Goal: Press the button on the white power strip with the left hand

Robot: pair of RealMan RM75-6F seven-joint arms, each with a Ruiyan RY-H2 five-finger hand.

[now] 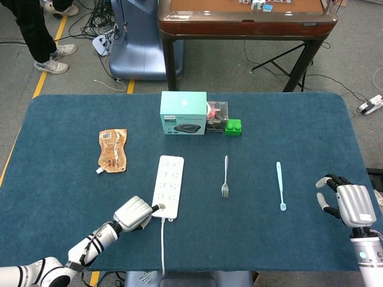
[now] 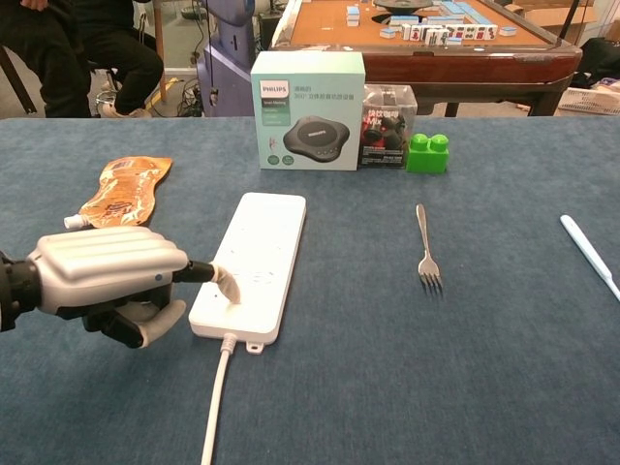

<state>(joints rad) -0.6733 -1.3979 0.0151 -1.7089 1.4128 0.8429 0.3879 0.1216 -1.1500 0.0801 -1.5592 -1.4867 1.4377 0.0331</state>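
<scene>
now the left hand lies low on the table beside the near end of the white power strip, most fingers curled in and one stretched out with its tip resting on the strip's top, close to the cord end. it grips nothing. the strip looks like a stiff, light plastic shell that could slide on the blue cloth, so a press probably wants to go straight down on the button, not sideways; no grasp is needed. the button itself is too faint to pick out. the right hand hovers far off, fingers loosely apart, empty. one strip, one fork, one toothbrush, one pouch, one boxed gadget, one green brick.
</scene>
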